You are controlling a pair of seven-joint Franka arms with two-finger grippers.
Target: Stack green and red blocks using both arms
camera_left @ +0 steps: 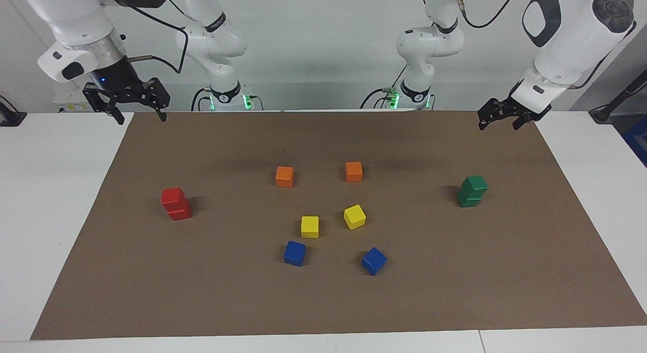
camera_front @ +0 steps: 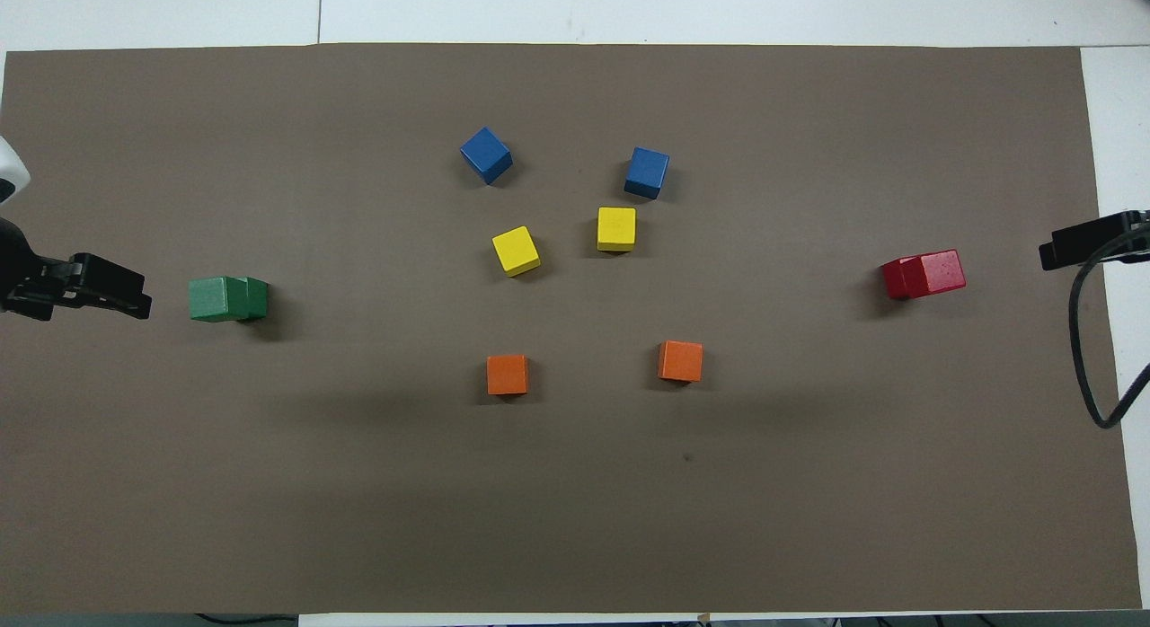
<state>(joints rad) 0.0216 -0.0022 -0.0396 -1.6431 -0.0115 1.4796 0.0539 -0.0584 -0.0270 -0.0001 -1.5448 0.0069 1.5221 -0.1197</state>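
Note:
Two red blocks (camera_left: pixel 175 204) (camera_front: pixel 923 275) stand stacked, the upper one slightly askew, toward the right arm's end of the brown mat. Two green blocks (camera_left: pixel 472 191) (camera_front: pixel 226 298) are stacked the same way toward the left arm's end. My right gripper (camera_left: pixel 141 119) (camera_front: pixel 1060 247) hangs open and empty over the mat's short edge at its own end. Over the mat's edge at its own end, my left gripper (camera_left: pixel 497 125) (camera_front: pixel 133 295) is also open and empty. Neither gripper touches a block.
Two orange cubes (camera_left: pixel 284 176) (camera_left: pixel 354 171), two yellow cubes (camera_left: pixel 310 226) (camera_left: pixel 354 216) and two blue cubes (camera_left: pixel 294 253) (camera_left: pixel 373 260) lie scattered mid-mat between the stacks. The brown mat (camera_left: pixel 455 292) covers most of the white table.

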